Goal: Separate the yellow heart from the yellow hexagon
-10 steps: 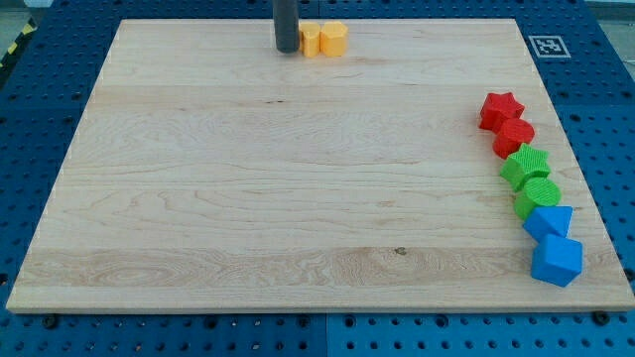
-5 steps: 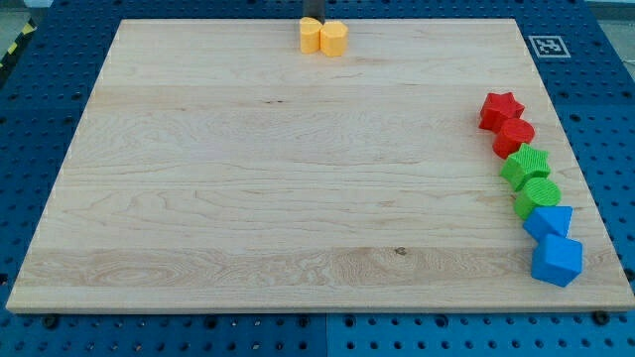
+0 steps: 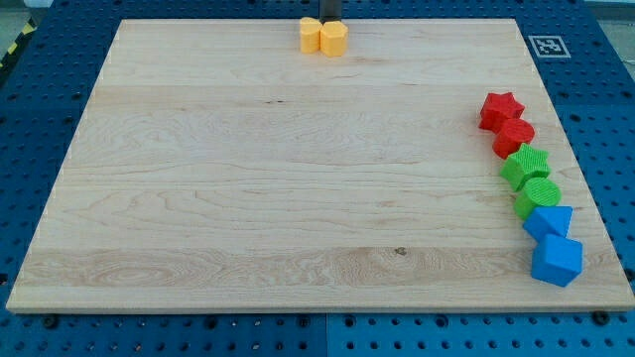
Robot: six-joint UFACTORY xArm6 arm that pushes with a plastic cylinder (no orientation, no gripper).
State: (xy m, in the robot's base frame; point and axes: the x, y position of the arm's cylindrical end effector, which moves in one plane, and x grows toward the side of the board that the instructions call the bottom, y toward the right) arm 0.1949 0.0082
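Two yellow blocks touch each other at the view's top edge of the wooden board (image 3: 298, 198). The left one (image 3: 311, 35) looks like the yellow heart and the right one (image 3: 335, 39) like the yellow hexagon, though the shapes are hard to make out. My tip (image 3: 330, 19) is just beyond them, at the top of the view, above the seam between the two. Only a short stub of the rod shows, and its very end is partly hidden behind the blocks.
Along the view's right edge runs a column of touching blocks: a red star (image 3: 501, 108), a red block (image 3: 514, 135), a green star (image 3: 525, 165), a green cylinder (image 3: 537, 195), a blue block (image 3: 549, 221) and a blue cube (image 3: 557, 260).
The rod has moved from the left side of the yellow pair up and to the right, and now stands behind them at the top. The yellow blocks have hardly moved.
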